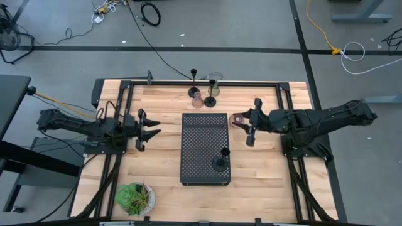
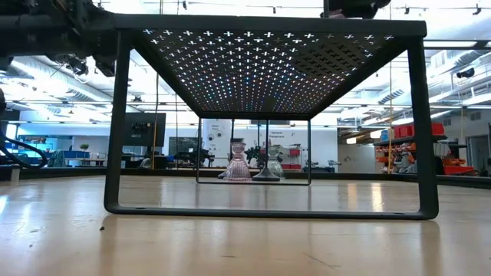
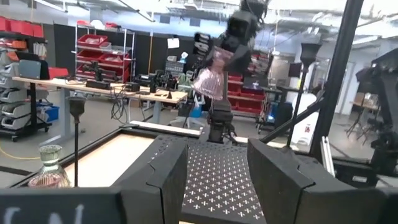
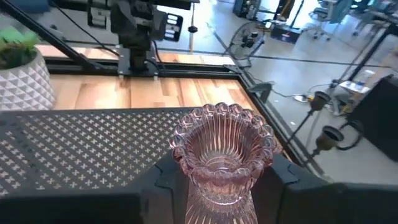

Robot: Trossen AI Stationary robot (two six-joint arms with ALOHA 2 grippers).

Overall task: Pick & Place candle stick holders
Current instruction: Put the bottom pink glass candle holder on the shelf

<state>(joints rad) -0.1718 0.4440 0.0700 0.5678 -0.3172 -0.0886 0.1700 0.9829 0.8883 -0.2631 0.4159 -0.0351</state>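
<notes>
My right gripper (image 1: pixel 244 123) is shut on a pinkish ribbed glass holder (image 4: pixel 221 155) at the far right corner of the black perforated tray (image 1: pixel 204 141). It also shows in the left wrist view (image 3: pixel 211 78), up in the air above the tray. One slim black stemmed holder (image 1: pixel 220 162) stands on its round base on the tray's near right part. Two more black stemmed holders (image 1: pixel 194 76) (image 1: pixel 213 81) and two squat glass ones (image 1: pixel 197 99) (image 1: pixel 210 100) stand near the table's far edge. My left gripper (image 1: pixel 151 129) is open and empty, left of the tray. My right gripper pinches the pinkish holder between its two fingers (image 4: pixel 166 180), on the narrower ribbed body (image 4: pixel 214 199) below the scalloped cup rim. The fingers come from the table's right side, slanting down. The holder is lifted clear above the tray, mouth up and somewhat tilted.
The tray is a raised stand on a leg frame (image 2: pixel 115 130), with open room under it. A leafy plant in a white pot (image 1: pixel 134 196) stands at the near left. A black metal frame (image 1: pixel 125 100) runs along the table's sides.
</notes>
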